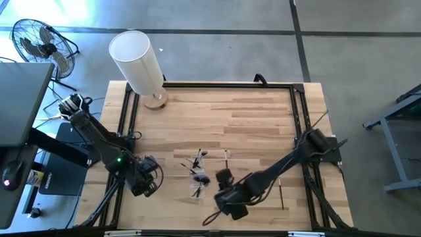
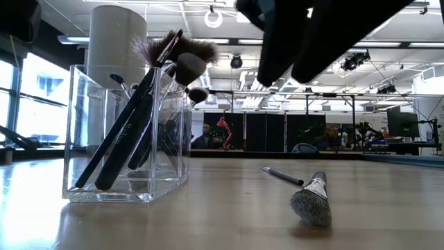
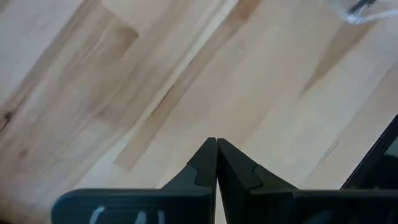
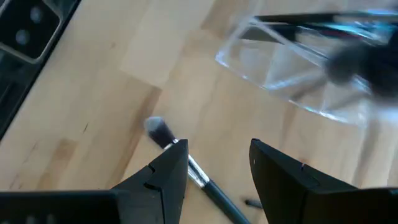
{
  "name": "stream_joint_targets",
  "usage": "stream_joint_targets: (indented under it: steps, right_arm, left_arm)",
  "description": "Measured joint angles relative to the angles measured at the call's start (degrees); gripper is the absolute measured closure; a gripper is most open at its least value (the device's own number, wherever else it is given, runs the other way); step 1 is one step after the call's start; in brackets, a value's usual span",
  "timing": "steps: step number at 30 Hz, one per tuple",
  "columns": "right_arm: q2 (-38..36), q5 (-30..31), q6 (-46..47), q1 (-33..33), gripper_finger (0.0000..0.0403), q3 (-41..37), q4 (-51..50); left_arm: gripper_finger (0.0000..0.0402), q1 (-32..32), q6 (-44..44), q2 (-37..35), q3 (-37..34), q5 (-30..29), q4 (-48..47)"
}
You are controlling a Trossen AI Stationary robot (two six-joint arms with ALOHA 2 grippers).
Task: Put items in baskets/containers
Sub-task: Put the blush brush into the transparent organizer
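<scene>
A clear cup [image 2: 125, 149] stands on the wooden table and holds several dark-handled brushes [image 2: 149, 104] that lean against its rim, heads up. In the high view the cup [image 1: 197, 172] is near the table's middle front. My right gripper [image 4: 214, 152] is open and hovers just right of the cup, above a brush [image 4: 199, 177] lying flat on the wood. The low view shows a brush with a grey fluffy head [image 2: 312, 201] and a thin one [image 2: 281, 175] lying on the table. My left gripper [image 3: 216, 144] is shut over bare wood, left of the cup [image 3: 360, 9].
A tall white cylinder on a wooden base [image 1: 138, 62] stands at the table's far left corner. One more brush [image 1: 281, 194] lies near the front right. Black frame rails [image 1: 299, 112] run along the table's sides. Bare wood lies across the far half.
</scene>
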Motion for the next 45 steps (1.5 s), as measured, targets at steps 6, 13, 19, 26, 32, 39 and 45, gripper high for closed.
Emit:
stream_joint_targets:
  steps: [6,13,19,26,32,39,45]
  right_arm:
    - [7.82,-6.18,-8.82,-0.06,0.0238,7.95,-5.82]
    - [13.12,-6.48,-13.28,-0.16,0.0249,9.45,-7.07]
    - [15.26,-8.86,-10.32,-0.65,0.0296,8.27,-6.57]
    - [14.74,-10.78,9.07,-0.03,0.0385,8.19,-7.01]
    - [11.18,-6.22,25.17,1.15,0.0397,7.53,-13.07]
    - [2.53,8.09,37.55,2.02,0.0402,7.79,-20.89]
    - [-5.63,23.77,42.91,2.12,0.0403,7.83,-18.98]
  left_arm:
    - [0.0399,-0.02,3.57,0.01,-1.53,1.91,0.21]
    - [0.0401,0.00,4.72,0.01,-2.10,2.39,0.47]
    - [0.0401,-0.01,8.28,0.01,-2.10,4.77,0.74]
    - [0.0401,-0.01,11.44,0.01,-2.10,4.84,0.73]
    - [0.0401,-0.01,13.18,0.01,-2.10,4.70,0.81]
    - [0.0401,0.00,14.36,0.01,-2.10,4.65,1.17]
    - [0.0401,-0.01,17.60,0.01,-2.10,4.55,4.40]
